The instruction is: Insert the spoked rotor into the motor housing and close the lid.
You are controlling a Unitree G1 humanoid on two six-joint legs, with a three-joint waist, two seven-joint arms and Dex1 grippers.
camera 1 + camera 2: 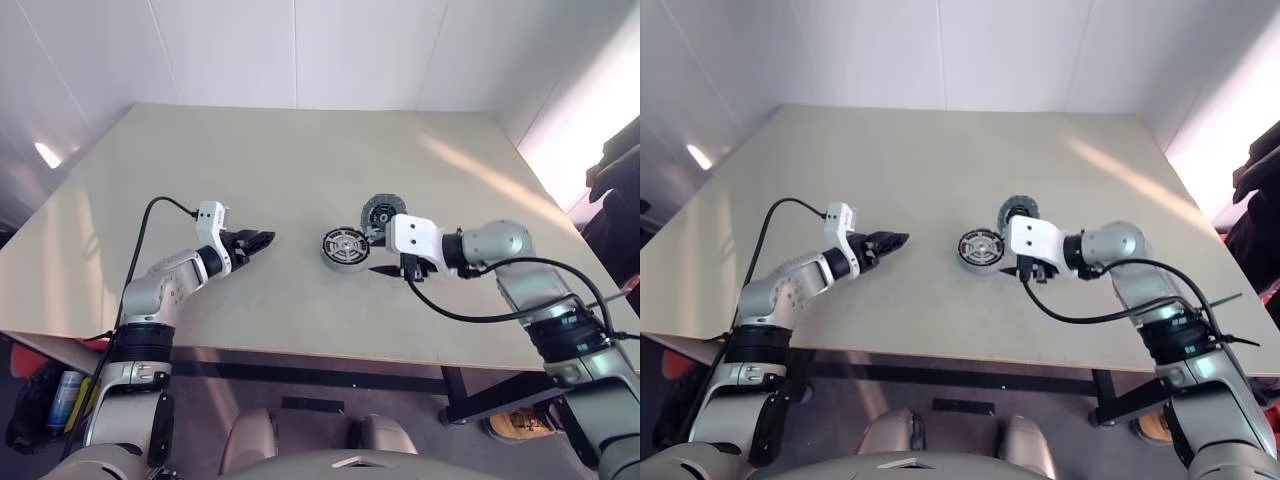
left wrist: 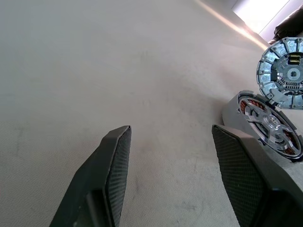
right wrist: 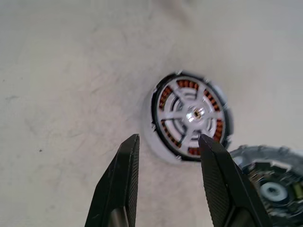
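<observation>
Rotor seated inside housing, spokes and hub showing over the coppery coils, both flat on pale worktop near its middle. Lid lying just beyond the housing, right beside it and seemingly touching its rim, finned face up, not on the housing. In the left wrist view the lid looks propped against the housing's far edge; contact cannot be settled for certain.

Right pincer hanging just above the worktop beside the housing, on the robot's right of it, pointing down and toward the left. Fingers spread apart with bare worktop between them, gripping nothing; rotor and housing seen just past the tips in the right wrist view, lid partly behind one finger.

Left pincer held low over the worktop, well apart from the housing on the robot's left, aimed toward it. Fingers standing wide apart, nothing between them but bare surface.

Black cables looping from both wrists. Dark object at the far right edge, off the worktop, too cut off to identify.
</observation>
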